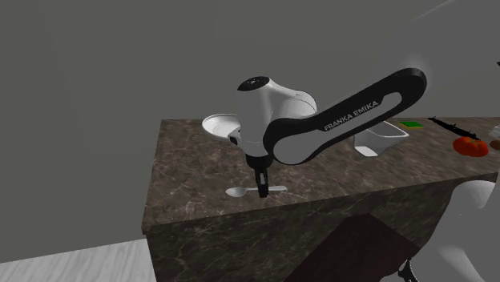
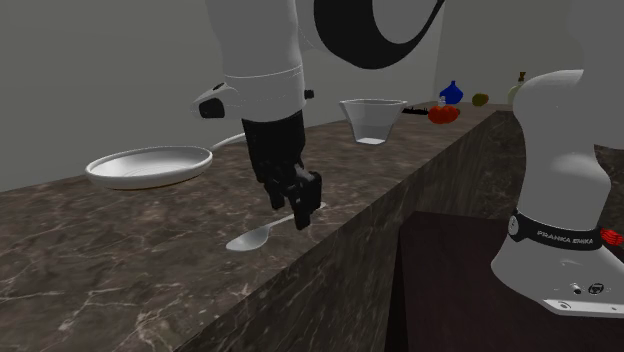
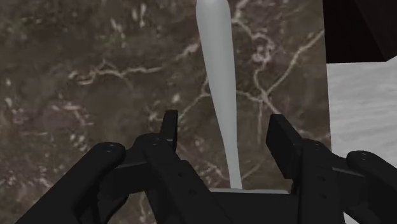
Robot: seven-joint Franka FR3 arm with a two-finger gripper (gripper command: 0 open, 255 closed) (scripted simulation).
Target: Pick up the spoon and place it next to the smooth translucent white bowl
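Fingers [image 3: 169, 125] of the gripper [image 3: 224, 130] stood wide apart astride the handle of the pale spoon [image 3: 213, 38], clear of it on both sides, low over the dark marbled counter [image 3: 95, 83].

Premises: domestic kitchen. Evidence: a long counter [image 1: 192, 160] of dark veined stone carries a shallow white pan [image 2: 150, 166], a clear tapered bowl [image 2: 372, 120], a spoon [image 2: 255, 238] and a red tomato-like item [image 1: 470, 146]. Plain grey walls [image 1: 120, 64] behind; pale floor [image 1: 72, 264] below.
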